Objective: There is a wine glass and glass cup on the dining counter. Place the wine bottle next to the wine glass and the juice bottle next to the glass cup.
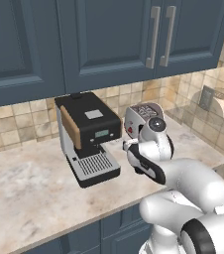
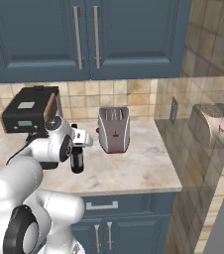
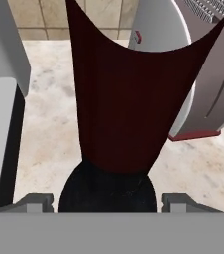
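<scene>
- Hand view: wine bottle [image 3: 115, 109] right up against the lens, dark red top above, black body low betw the two fingertips [image 3: 34, 202]; hand [image 3: 106, 203] open around it, one tip each side.
- Right base view: the bottle [image 2: 77, 162] shows dark below the hand [image 2: 78, 149], over the table [image 2: 134, 168] nr its front edge, left of the toaster [image 2: 114, 130]. Can't tell if its base touches the stone.
- Left base view: arm blocks the bottle; coffee machine [image 1: 86, 136] at mid table, toaster [image 1: 141, 115] behind the wrist, twd the back wall.
- Hand view shows toaster's red base trim close behind the bottle.
</scene>
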